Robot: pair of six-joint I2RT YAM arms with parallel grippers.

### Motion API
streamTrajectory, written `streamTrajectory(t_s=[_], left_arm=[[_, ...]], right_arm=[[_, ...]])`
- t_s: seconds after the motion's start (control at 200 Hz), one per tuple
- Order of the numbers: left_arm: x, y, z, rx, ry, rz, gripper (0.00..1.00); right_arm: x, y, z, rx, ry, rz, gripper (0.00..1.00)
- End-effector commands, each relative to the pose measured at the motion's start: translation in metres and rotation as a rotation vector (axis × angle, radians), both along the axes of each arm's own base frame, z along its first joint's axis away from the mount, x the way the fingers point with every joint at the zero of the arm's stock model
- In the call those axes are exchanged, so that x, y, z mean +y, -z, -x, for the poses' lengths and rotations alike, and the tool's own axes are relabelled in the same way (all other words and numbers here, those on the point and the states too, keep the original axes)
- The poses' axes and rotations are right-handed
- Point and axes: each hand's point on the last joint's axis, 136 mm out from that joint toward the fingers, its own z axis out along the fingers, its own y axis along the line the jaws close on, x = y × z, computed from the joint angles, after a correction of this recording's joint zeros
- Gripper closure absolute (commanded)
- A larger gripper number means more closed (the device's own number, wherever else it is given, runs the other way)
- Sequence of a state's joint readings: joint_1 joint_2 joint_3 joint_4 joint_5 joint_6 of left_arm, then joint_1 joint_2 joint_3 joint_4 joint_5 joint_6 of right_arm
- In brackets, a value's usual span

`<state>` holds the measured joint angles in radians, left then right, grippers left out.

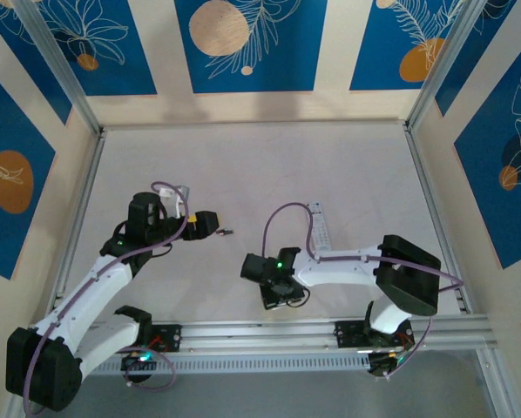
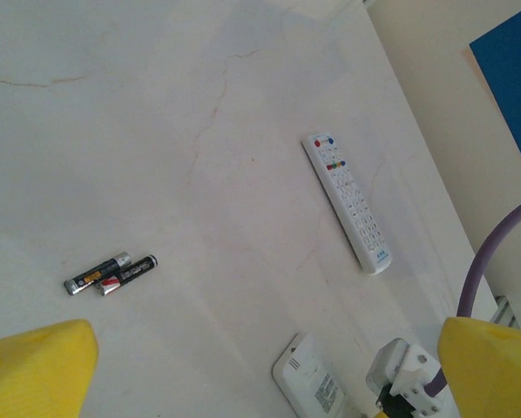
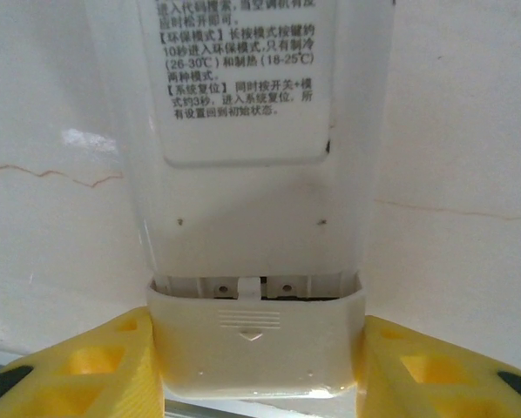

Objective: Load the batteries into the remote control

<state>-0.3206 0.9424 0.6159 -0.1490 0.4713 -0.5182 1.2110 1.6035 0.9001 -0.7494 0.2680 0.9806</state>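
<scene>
a pale, faintly veined surface [image 1: 243, 165] carried everything. the left arm [image 1: 95, 287] reached in from the near left corner. the left jaws stood as wide as they go with nothing between them, and their yellow fingertips [image 2: 34, 370] sat in the bottom corners of the left wrist view, above the surface. the right arm [image 1: 348, 268] bent across the near edge towards the middle. the right jaws were about half closed on the remote control [image 3: 252, 157], with one of the yellow fingers [image 3: 86, 370] pressed against each side of its near end. that remote control lay back up on the surface with a printed label showing. its battery cover [image 3: 256, 340] sat slid a little way out, leaving a narrow gap at its upper edge. a slim remote [image 2: 348, 202] lay face up farther out, apart from the held one, with coloured buttons at its far end. the batteries [image 2: 111, 273], two dark cells with silver and red marks, lay side by side and seemingly touching on the bare surface. they were just ahead of the left jaws and well clear of both remotes.
</scene>
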Motion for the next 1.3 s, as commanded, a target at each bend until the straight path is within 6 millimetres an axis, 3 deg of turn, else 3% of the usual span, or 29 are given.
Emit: streamTrajectory(t_s=[0.0,0.14,0.32,0.445,0.67,0.97,1.295], left_arm=[[0.001,-0.003,0.001,-0.011,0.002,0.013,0.00],[0.001,-0.002,0.000,-0.008,0.000,0.011,0.00],[-0.001,0.000,-0.002,0.000,0.004,0.016,0.00],[0.001,0.001,-0.001,0.001,-0.002,0.008,0.00],[0.001,0.004,-0.001,0.004,-0.009,0.012,0.00],[-0.001,0.003,-0.004,0.011,-0.005,0.021,0.00],[-0.001,0.002,-0.004,0.007,-0.005,0.023,0.00]], right_arm=[[-0.012,0.040,0.003,0.045,0.013,0.027,0.51],[-0.014,0.029,-0.007,0.025,0.027,0.045,0.52],[-0.022,0.007,-0.052,-0.088,-0.003,0.056,0.54],[-0.020,-0.014,-0.071,-0.160,-0.075,0.041,0.53],[-0.014,-0.020,-0.064,-0.155,-0.087,-0.020,0.53],[-0.021,-0.029,-0.060,-0.169,-0.110,-0.010,0.51],[-0.024,0.008,-0.055,-0.084,-0.157,0.013,0.44]])
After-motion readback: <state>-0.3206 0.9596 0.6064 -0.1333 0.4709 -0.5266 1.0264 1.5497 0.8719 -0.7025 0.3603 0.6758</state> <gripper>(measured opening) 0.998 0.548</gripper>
